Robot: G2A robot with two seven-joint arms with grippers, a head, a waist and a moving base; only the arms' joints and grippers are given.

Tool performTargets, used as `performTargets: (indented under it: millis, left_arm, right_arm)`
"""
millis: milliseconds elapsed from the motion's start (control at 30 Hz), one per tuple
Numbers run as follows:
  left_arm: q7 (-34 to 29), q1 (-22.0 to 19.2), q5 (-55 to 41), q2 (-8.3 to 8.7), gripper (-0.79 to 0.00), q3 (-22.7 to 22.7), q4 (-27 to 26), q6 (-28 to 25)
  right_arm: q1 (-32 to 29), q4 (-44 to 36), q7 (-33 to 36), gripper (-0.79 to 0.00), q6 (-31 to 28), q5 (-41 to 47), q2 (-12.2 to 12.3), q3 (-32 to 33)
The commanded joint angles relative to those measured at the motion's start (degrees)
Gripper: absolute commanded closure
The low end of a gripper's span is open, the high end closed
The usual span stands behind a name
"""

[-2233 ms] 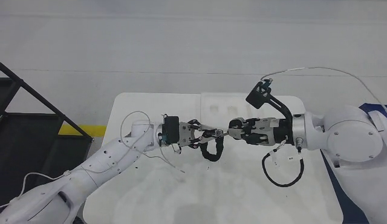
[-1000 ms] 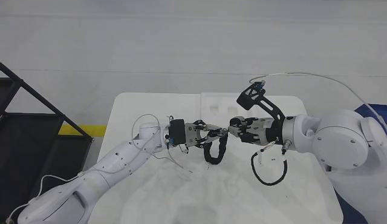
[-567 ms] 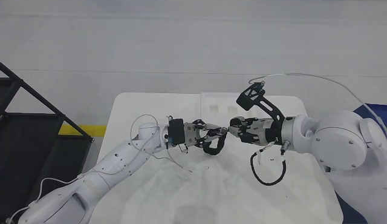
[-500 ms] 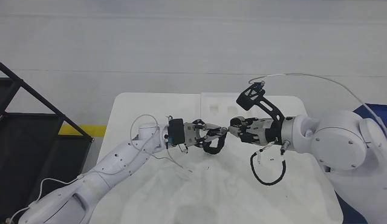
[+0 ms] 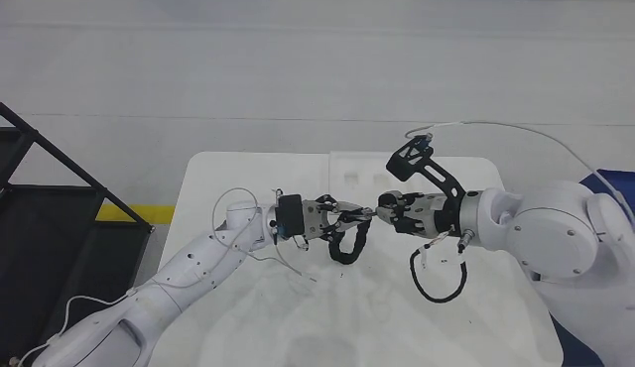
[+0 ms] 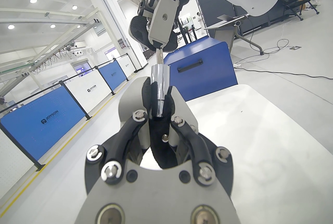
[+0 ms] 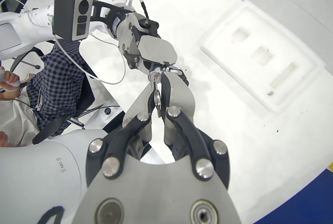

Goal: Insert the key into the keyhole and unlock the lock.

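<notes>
Both closed: left hand (image 6: 158, 96) on lock (image 6: 160, 73), right hand (image 7: 158, 82) on key (image 7: 157, 100).

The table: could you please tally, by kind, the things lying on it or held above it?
lock: 1
key: 1
foam tray: 1
Total: 3

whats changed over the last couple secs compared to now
Little. The left hand edged toward the right hand, whose wrist turned slightly, and the black loop of the lock swung beneath them. Unchanged: the left hand is shut on the lock, the right hand is shut on the key, and the key's tip is at the keyhole.
</notes>
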Motion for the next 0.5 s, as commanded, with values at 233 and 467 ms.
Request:
performTargets:
  millis: [233, 467]
  left_arm:
    - [-1.2, 1.4, 0.7, 0.39, 0.0, -2.3, -2.8, -0.4]
    - [-2.8, 2.4, 1.3, 0.54, 0.0, -3.6, -4.7, -0.8]
  right_arm:
    - [1.0, 0.1, 0.5, 0.0, 0.9, -1.7, -0.1, -1.4]
    - [2.0, 0.9, 0.2, 0.0, 1.0, -1.7, -0.3, -2.8]
